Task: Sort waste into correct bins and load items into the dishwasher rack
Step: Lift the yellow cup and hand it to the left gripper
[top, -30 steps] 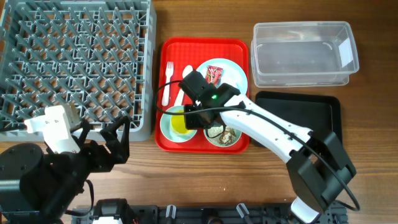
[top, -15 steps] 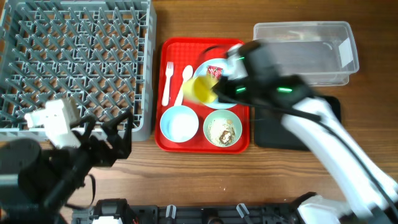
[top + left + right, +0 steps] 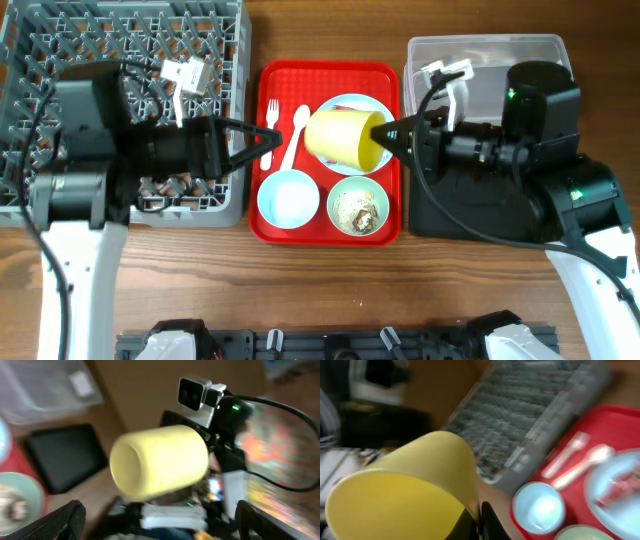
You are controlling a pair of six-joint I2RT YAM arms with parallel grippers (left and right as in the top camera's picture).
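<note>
My right gripper (image 3: 378,137) is shut on the rim of the small yellow cup (image 3: 342,139) and holds it on its side high above the red tray. In the right wrist view my fingers (image 3: 481,521) pinch the cup wall (image 3: 405,495). My left gripper (image 3: 272,141) is open and empty, raised beside the grey rack (image 3: 120,60) and pointing at the cup (image 3: 159,460). The pale blue plate (image 3: 358,101), an empty blue bowl (image 3: 288,198), a bowl with food scraps (image 3: 359,208), the white fork (image 3: 270,135) and the spoon (image 3: 296,135) lie on the tray. The cup hides most of the wrapper from overhead. No napkin shows.
The red serving tray (image 3: 330,72) sits between the rack and the bins. The clear tub (image 3: 490,80) stands at the back right. The black tray (image 3: 440,215) lies in front of it, mostly under my right arm. Bare wooden table runs along the front.
My right gripper lifted the yellow cup out of the left bowl and raised it high over the tray. My left arm rose from the front left and swung over the rack toward the cup.
</note>
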